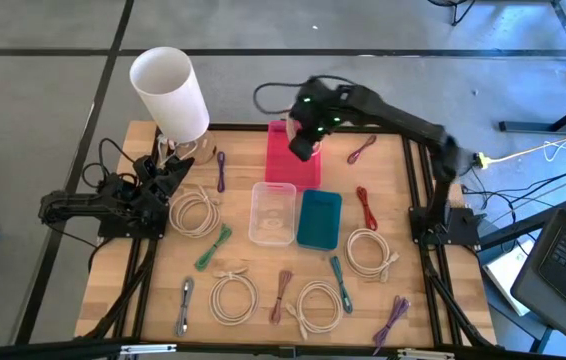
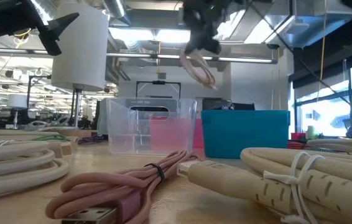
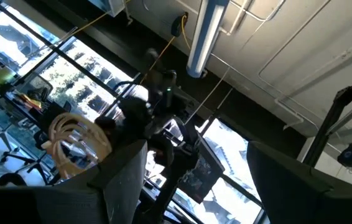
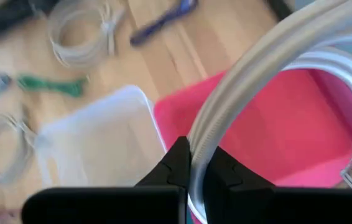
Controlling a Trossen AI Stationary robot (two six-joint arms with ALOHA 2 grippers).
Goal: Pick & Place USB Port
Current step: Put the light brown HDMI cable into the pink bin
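- The table (image 1: 263,150) carries 3 bins: I hang above the pink bin (image 1: 293,165), with the clear bin (image 1: 272,212) and teal bin (image 1: 319,219) just beside it.
- My right pincer (image 4: 196,163) is clamped narrow on a coiled white cable (image 4: 269,68), dangling over the pink bin.
- Risk, I judge: the loose coil could swing and catch the rim, spilling out on release.
- My left pincer (image 3: 194,162) waits wide at the table's left edge, holding nothing.
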